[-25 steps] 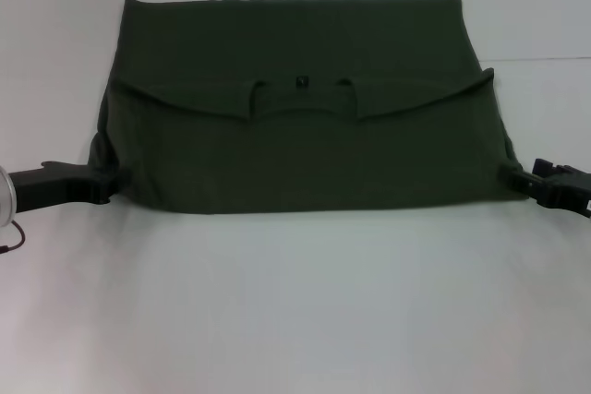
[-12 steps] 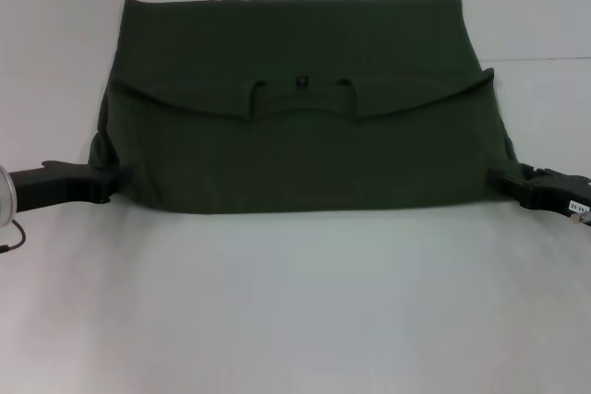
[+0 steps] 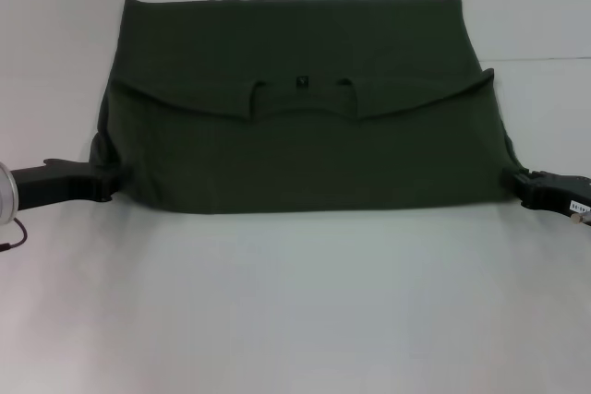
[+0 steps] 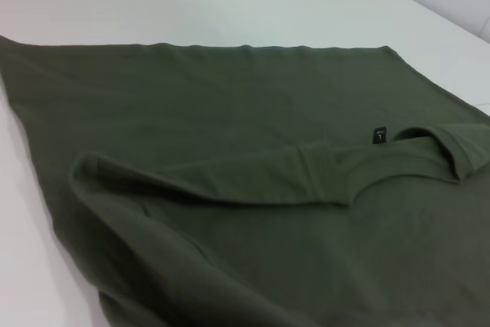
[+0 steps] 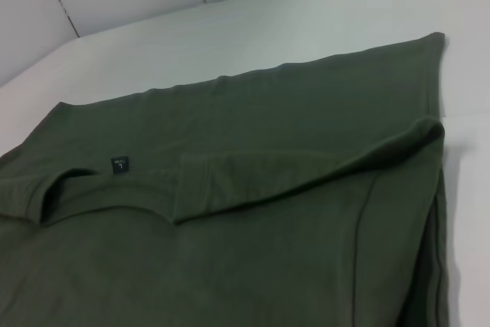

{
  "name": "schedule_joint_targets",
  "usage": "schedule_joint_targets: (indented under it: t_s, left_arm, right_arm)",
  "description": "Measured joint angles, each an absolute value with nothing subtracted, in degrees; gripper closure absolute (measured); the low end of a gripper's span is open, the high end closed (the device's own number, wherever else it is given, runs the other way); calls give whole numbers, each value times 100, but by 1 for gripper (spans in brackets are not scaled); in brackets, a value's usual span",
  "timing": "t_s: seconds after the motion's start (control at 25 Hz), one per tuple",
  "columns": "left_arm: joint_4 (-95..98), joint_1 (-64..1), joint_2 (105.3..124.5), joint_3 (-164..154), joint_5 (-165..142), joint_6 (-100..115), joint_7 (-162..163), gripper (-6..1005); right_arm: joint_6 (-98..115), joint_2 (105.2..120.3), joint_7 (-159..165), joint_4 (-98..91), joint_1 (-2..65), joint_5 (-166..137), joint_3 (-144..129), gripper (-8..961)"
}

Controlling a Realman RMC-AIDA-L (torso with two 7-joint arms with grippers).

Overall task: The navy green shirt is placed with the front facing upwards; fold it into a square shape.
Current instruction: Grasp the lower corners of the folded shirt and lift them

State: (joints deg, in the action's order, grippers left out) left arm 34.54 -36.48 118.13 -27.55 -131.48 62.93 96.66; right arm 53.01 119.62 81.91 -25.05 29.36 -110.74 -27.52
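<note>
White tabletop (image 3: 295,302) — navy green shirt (image 3: 305,149) folded flat; jaws' state unclear.

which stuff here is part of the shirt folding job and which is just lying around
Part of the job:
- navy green shirt, partly folded
- left end effector at the shirt's left edge
- right end effector at its right edge

Just there:
- white table
- neck label, part of the shirt

The shirt (image 3: 305,126) lies flat on the desk (image 3: 295,302), its near half folded back over the far half so the neck label (image 3: 301,81) sits mid-cloth. The left end effector (image 3: 103,184) touches its near left corner; the right end effector (image 3: 524,182) touches its near right corner.
</note>
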Motion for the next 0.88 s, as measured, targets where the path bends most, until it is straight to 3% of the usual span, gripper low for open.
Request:
schedule_joint_targets:
  t_s: [0.4,0.88]
  left_arm:
    - [3530,-3494,11813,-2480,-13149,6929,8864,950]
    - [4006,-2760,11820,-1698,-13193,8476,7849,949]
  right_arm:
    - [5599,11961,7851,-2584,2717,-11053,-2727,895]
    - [7431,11979,6646,-2727,1564,-10620,-2645,896]
